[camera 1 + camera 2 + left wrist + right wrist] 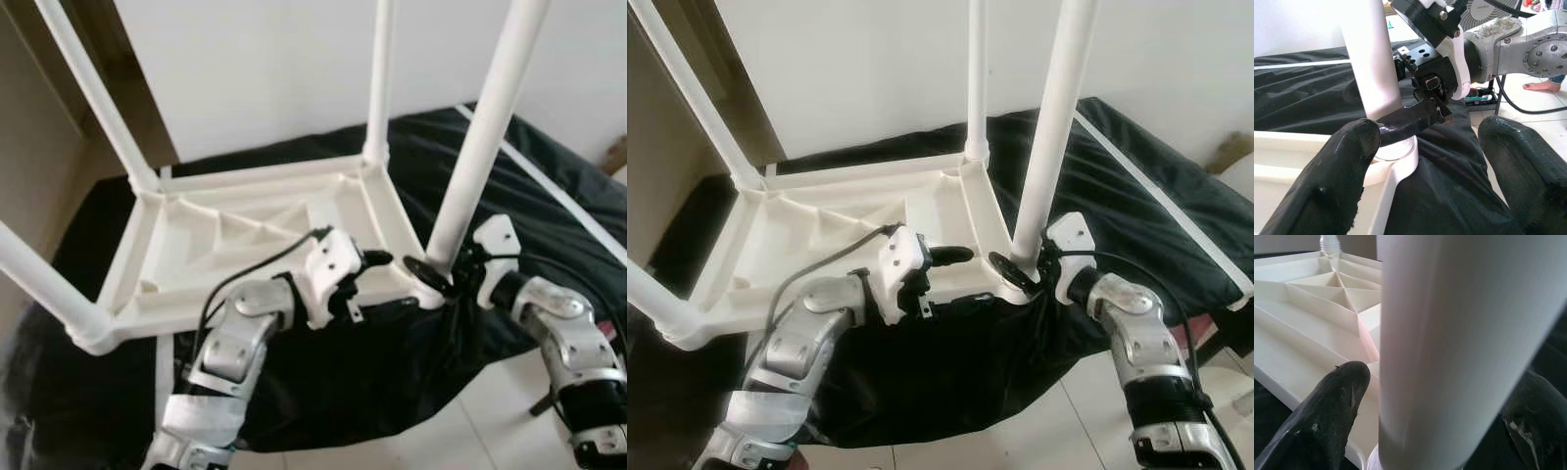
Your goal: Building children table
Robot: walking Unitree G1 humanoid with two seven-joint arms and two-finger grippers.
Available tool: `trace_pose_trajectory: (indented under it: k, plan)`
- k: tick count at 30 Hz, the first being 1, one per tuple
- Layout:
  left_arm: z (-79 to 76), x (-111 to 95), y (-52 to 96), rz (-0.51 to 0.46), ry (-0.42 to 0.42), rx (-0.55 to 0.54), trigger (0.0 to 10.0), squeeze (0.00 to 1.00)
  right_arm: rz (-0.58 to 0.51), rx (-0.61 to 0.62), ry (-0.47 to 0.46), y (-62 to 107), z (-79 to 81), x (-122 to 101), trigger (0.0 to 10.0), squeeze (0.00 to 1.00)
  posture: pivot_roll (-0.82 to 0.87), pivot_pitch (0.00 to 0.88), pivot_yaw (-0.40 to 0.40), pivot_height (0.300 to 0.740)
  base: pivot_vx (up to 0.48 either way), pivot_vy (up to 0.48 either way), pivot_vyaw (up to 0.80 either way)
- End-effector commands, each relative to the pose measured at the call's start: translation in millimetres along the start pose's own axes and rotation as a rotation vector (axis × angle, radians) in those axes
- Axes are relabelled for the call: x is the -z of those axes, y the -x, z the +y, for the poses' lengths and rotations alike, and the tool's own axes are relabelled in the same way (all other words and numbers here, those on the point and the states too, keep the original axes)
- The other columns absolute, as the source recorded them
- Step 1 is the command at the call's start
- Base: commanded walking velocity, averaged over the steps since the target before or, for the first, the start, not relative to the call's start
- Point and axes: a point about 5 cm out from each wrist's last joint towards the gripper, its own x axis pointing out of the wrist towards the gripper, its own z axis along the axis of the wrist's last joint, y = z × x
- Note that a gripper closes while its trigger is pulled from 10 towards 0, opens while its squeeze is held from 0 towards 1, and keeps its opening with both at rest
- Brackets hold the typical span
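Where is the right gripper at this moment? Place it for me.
In the left eye view, the right gripper is on the right, its fingers either side of the base of the near-right leg at the upturned table top's corner, with the left gripper beside it.

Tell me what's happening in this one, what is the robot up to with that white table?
A white plastic table top lies upside down on a black cloth, with four white legs standing up from its corners. The right gripper has its fingers around the base of the near right leg, where it enters the corner socket. The left gripper is open just beside that same corner, not holding anything. Whether the leg is fully seated cannot be told.
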Motion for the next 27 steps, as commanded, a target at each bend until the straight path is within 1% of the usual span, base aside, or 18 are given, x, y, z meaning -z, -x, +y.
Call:
trace_pose_trajectory:
  k: [1, 3, 4, 9, 15, 18, 23, 24, 25, 26, 27]
  plan:
    - [2.9, -1, 0.7, 0.007, -0.008, -0.03, 10.0, 0.0, 0.01, -0.033, 0.02, -3.0, 2.8, 1, 10.0, 0.0, -0.08, 0.0, 0.09, 0.74, 0.0, 0.0, 0.0]
    - [3.0, -1, 1.1, 0.008, -0.008, -0.031, 10.0, 0.0, 0.014, -0.039, 0.015, -3.1, 3.4, 2, 10.0, 0.0, -0.08, 0.0, 0.088, 0.74, 0.0, 0.0, 0.0]
    - [3.1, -1, 1.6, 0.009, -0.009, -0.031, 10.0, 0.0, 0.022, -0.051, 0.015, -2.9, 5.1, 4, 0.0, 0.0, -0.07, 0.0, 0.086, 0.74, 0.0, 0.0, 0.0]
    - [3.0, -1, 2.6, 0.008, -0.008, -0.034, 10.0, 0.0, 0.044, -0.058, 0.001, -0.9, 8.3, 11, 0.0, 0.0, -0.07, 0.0, 0.086, 0.74, 0.0, 0.0, 0.0]
    - [2.4, -1, 2.6, 0.007, -0.006, -0.03, 10.0, 0.0, 0.061, -0.041, -0.012, 3.1, 7.7, 16, 0.0, 0.0, -0.08, 0.0, 0.087, 0.74, 0.0, 0.0, 0.0]
    - [2.1, -2, 1.3, 0.003, -0.005, -0.025, 10.0, 0.0, 0.078, 0.016, -0.037, 8.0, 8.1, 21, 0.0, 0.0, -0.08, 0.0, 0.089, 0.74, 0.0, 0.0, 0.0]
    - [2.0, -2, 1.0, 0.002, -0.004, -0.024, 10.0, 0.0, 0.076, 0.036, -0.043, 7.8, 9.0, 21, 0.0, 0.0, -0.09, 0.0, 0.09, 0.74, 0.0, 0.0, 0.0]
    - [1.6, -1, 1.2, 0.002, -0.003, -0.022, 10.0, 0.0, 0.075, 0.056, -0.049, 6.8, 10.3, 21, 4.7, 0.0, -0.09, 0.0, 0.089, 0.74, 0.0, 0.0, 0.0]
    - [1.3, -1, 1.3, 0.002, -0.003, -0.021, 10.0, 0.0, 0.075, 0.069, -0.054, 6.0, 11.1, 22, 10.0, 0.0, -0.09, 0.0, 0.089, 0.74, 0.0, 0.0, 0.0]
    - [1.2, -1, 1.6, -0.001, 0.0, -0.025, 10.0, 0.0, 0.098, 0.124, -0.041, 3.7, 12.1, 24, 10.0, 0.0, -0.09, 0.0, 0.091, 0.74, 0.0, 0.0, 0.0]
    - [1.2, -1, 1.6, -0.001, 0.0, -0.025, 10.0, 0.0, 0.098, 0.124, -0.041, 3.7, 12.1, 24, 10.0, 0.0, -0.09, 0.0, 0.091, 0.74, 0.0, 0.0, 0.0]
